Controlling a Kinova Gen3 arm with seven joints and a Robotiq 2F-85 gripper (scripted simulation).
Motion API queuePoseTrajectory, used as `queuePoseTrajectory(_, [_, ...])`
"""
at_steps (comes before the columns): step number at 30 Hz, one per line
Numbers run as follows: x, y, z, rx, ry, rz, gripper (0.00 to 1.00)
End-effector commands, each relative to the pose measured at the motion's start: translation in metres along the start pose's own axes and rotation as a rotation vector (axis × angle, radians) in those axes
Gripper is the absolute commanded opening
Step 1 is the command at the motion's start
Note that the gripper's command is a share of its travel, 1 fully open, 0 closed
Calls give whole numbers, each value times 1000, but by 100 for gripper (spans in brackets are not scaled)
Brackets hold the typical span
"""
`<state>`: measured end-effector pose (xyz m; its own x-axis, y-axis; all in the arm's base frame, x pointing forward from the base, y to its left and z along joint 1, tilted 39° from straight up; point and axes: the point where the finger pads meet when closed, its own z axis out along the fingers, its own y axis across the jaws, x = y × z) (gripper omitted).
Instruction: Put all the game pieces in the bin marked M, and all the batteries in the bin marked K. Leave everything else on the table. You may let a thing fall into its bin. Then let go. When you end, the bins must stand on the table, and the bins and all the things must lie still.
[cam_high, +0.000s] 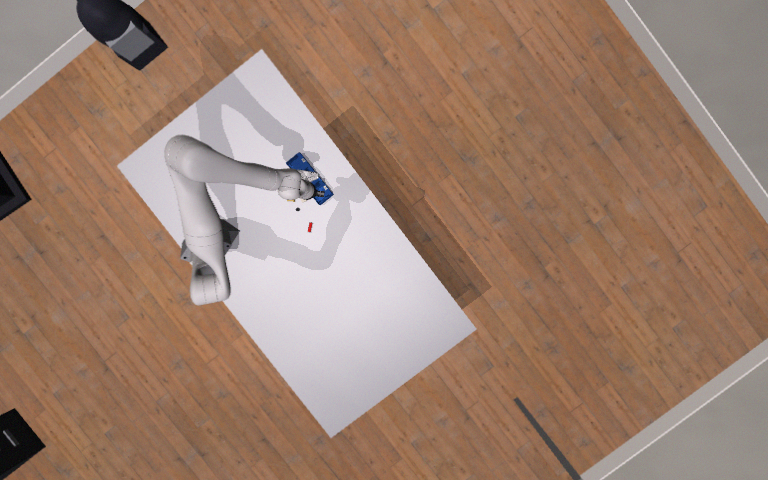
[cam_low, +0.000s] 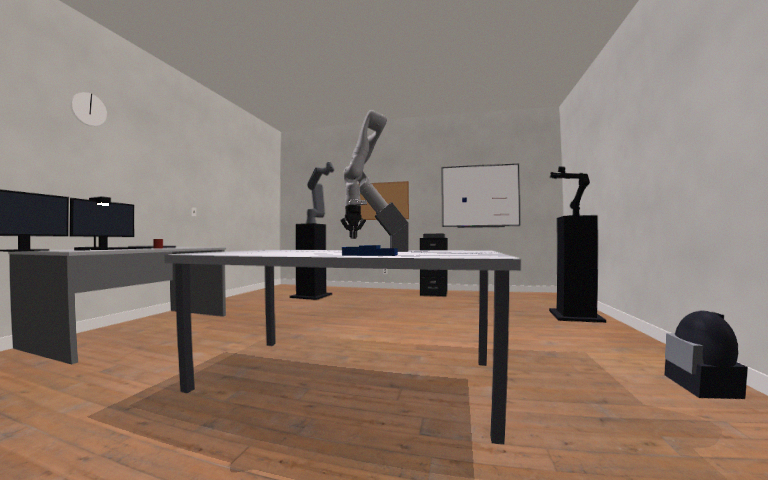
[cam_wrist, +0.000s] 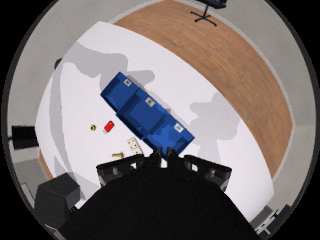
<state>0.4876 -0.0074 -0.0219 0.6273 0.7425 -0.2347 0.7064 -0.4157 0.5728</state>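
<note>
1. While the hand (cam_wrist: 163, 155) is being held narrowed above the blue bins (cam_wrist: 134, 103), nothing is being shown between its fingers.
2. A red piece (cam_high: 309, 226) is being left near the bins on the surface (cam_high: 339, 339), unsorted.

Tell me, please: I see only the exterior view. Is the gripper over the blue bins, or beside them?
Observer: Over their edge. In the top view the wrist covers the arm-side long edge of the blue bins, with the gripper below it.
Operator: What lies loose on the table?
Observer: The top view shows a red piece and a small black thing, both apart from the bins.
Operator: How many compartments are there?
Observer: The wrist view shows three in a row, each with a white label. The letters are too small to read.
</note>
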Motion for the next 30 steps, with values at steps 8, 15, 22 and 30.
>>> queuePoseTrajectory(8, [-3, -5, 1, -1, -34, 403, 9])
queuePoseTrajectory(15, [-3, -5, 1, -6, -32, 727, 9])
queuePoseTrajectory(22, [-3, -5, 1, -7, -34, 737, 9])
queuePoseTrajectory(30, [-3, -3, 19, -10, -29, 733, 9])
